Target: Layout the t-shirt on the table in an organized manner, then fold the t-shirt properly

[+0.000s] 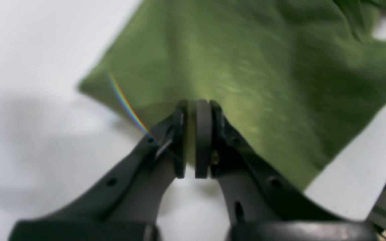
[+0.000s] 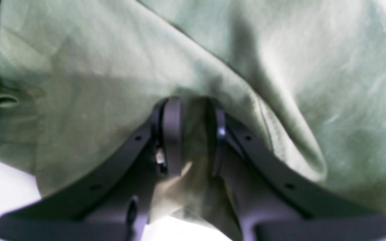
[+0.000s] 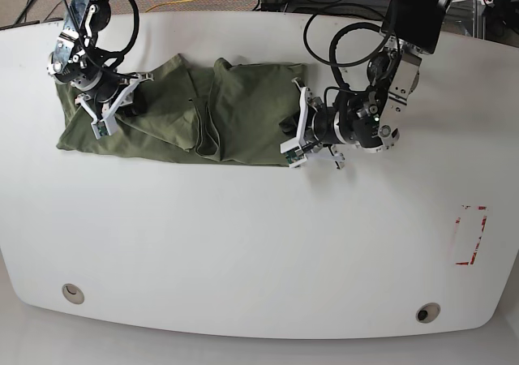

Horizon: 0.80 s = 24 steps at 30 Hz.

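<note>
So the shirt (image 3: pixel 203 118) is lying across the far-left part of the worktop (image 3: pixel 243 251), roughly 10 to 12 o'clock in the base view, spread out wide but nowhere near flat: a bunched ridge of folds runs down its middle and the whole thing is pretty wrinkly. The right end effector (image 3: pixel 104 115) is at the shirt's 9 o'clock end, sitting right on the fabric, and its wrist cam shows the jaws parted, with green cloth below and between the pads (image 2: pixel 173 134), with a hem seam curling off toward 4 o'clock. The left end effector (image 3: pixel 293 134) is at the shirt's 3 o'clock edge; in its wrist cam the pads (image 1: pixel 203 137) are pressed nearly together right at the cloth's edge, with just a slim pale gap between them. Looks like it's clamped on the hem, but that view is blurry, so I can't swear there's fabric in there. Over at 4 o'clock on the worktop there's a red tape rectangle (image 3: pixel 470 235), well apart from the shirt, and two round grommet holes near the front edge, one at 7 o'clock (image 3: pixel 72 291) and one at 5 o'clock (image 3: pixel 426 311).
</note>
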### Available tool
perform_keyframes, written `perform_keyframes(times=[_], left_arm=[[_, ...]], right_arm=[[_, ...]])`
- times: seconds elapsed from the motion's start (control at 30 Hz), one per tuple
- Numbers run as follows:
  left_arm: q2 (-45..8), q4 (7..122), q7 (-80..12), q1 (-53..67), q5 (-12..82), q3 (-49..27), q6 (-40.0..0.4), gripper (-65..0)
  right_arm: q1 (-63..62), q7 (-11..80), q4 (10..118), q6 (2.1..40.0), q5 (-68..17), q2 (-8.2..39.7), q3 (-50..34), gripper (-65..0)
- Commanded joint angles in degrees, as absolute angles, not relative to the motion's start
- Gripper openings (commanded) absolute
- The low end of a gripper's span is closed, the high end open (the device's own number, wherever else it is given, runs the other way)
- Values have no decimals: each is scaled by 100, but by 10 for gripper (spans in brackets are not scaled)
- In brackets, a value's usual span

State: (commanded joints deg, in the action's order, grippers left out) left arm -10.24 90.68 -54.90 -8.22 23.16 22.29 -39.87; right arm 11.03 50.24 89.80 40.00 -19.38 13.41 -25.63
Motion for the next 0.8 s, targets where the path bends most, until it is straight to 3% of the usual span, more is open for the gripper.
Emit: perform_keyframes(times=[0.4, 0.53, 0.6, 0.67, 0.8], left_arm=[[-1042, 7960, -5481, -848, 1912, 2255, -4000, -628], [-1244, 7934, -5481, -848, 1710, 2255, -4000, -628], [-1305, 7934, -5481, -840, 1657, 2237, -4000, -628], [-1446, 7952, -5481, -813, 1578, 2229, -4000, -628], [-1684, 7943, -5481, -804, 1569, 2229, -4000, -628]], right_arm=[[1103, 5024, 9481, 4000, -1991, 1332, -2571, -507], [1103, 5033, 9965, 4000, -1982, 1174, -2598, -387], [1103, 5033, 10255, 4000, -1965, 1130, -2598, -303], [1103, 5174, 10624, 4000, -1974, 1095, -2607, -174], [919, 5692, 11055, 4000, -2000, 1095, -2651, -17]])
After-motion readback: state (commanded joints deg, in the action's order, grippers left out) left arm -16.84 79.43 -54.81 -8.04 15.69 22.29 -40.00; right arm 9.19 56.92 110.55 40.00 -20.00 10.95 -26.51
